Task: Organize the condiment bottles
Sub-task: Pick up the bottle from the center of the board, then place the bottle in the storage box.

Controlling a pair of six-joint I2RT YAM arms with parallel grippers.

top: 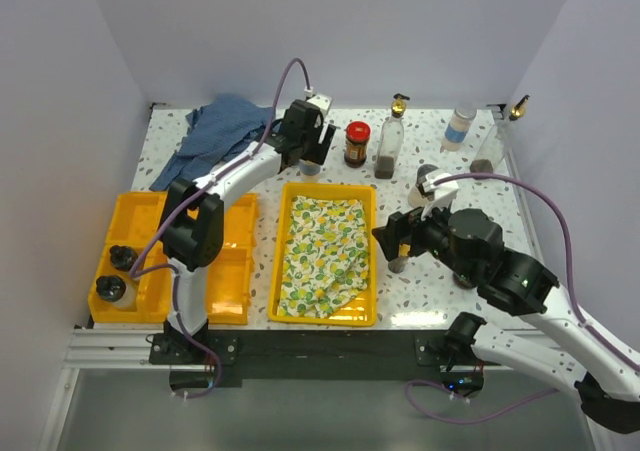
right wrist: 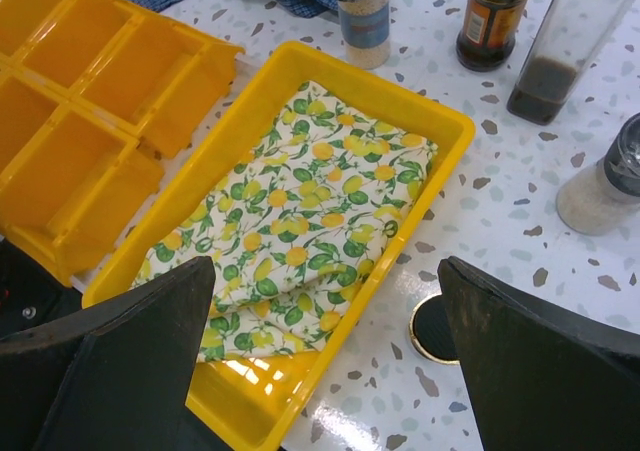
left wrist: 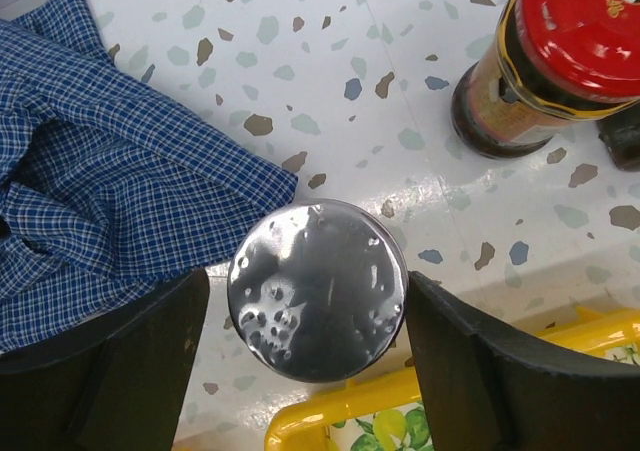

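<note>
- Yellow tray (top: 330, 187), lined with a lemon cloth (top: 322, 251), sits mid-table; every place below is told from it.
- The left gripper (left wrist: 310, 311) hangs just past the tray's far left corner. Its jaws are wide, with one finger (left wrist: 110, 371) on either side of a steel-capped shaker (left wrist: 300, 261), and they are not clamped on it.
- The shaker stands upright on the table, just beyond the tray's far rim.
- A red-lidded jar (top: 357, 143) stands past the far right corner, near the shaker. Just right of it is a glass bottle (top: 389, 141) with a gold pourer and dark sauce at its bottom.
- A second shaker (top: 425, 184), grey-capped, stands right of the far right corner.
- A white bottle (top: 459, 128) with a blue label and a pourer bottle (top: 490, 149) stand farther right, at the table's back.
- The right gripper (right wrist: 328, 271) hangs over the tray's right rim, jaws fully spread and holding nothing. A dark-topped bottle (right wrist: 437, 328) stands below it, just right of the rim.
- Yellow bins (top: 140, 216) left of the tray hold two black-capped bottles (top: 110, 291) in their outer left compartments.
- A blue checked rag (top: 215, 131) lies crumpled beyond the far left corner, beside the shaker.
</note>
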